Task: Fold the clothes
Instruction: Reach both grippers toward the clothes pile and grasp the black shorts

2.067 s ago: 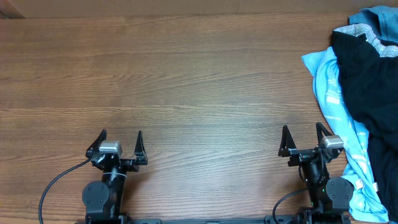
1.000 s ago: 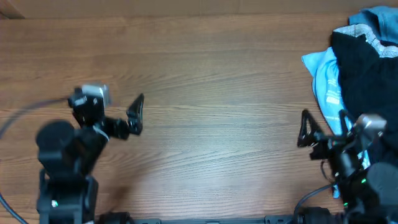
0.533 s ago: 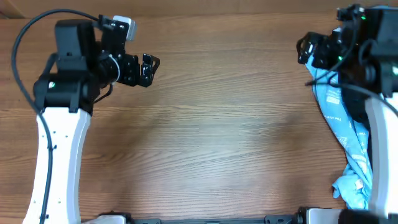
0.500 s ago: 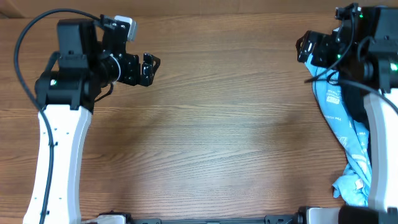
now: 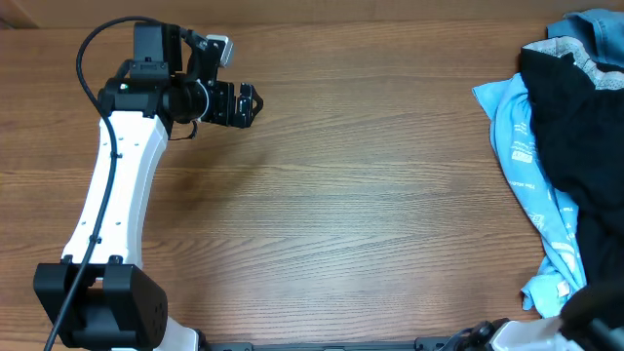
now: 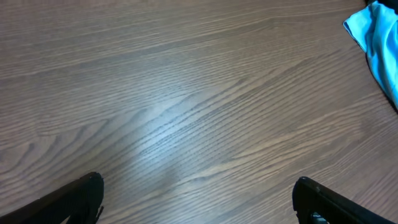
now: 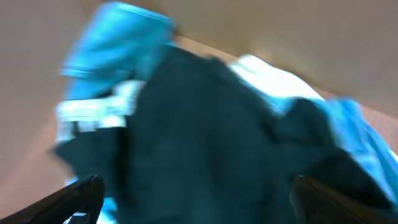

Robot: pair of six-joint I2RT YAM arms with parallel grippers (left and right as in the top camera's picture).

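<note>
Over the black garment (image 7: 186, 143) we're hovering right hand (image 7: 196, 196), spread like left hand (image 5: 246, 103). We're risking snagging the blue garment (image 5: 517, 146) underneath.

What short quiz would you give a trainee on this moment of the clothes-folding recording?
1. True or false: the left gripper is shut on a garment.
2. In the overhead view, where does the pile of clothes lie? A: at the left edge of the table. B: at its centre. C: at its right edge.
3. Fill in: the black garment lies on top of a ______ garment.

Key
1. False: its fingers stand apart over bare wood and hold nothing.
2. C.
3. Light blue: the light blue garment shows from under its left side.
</note>
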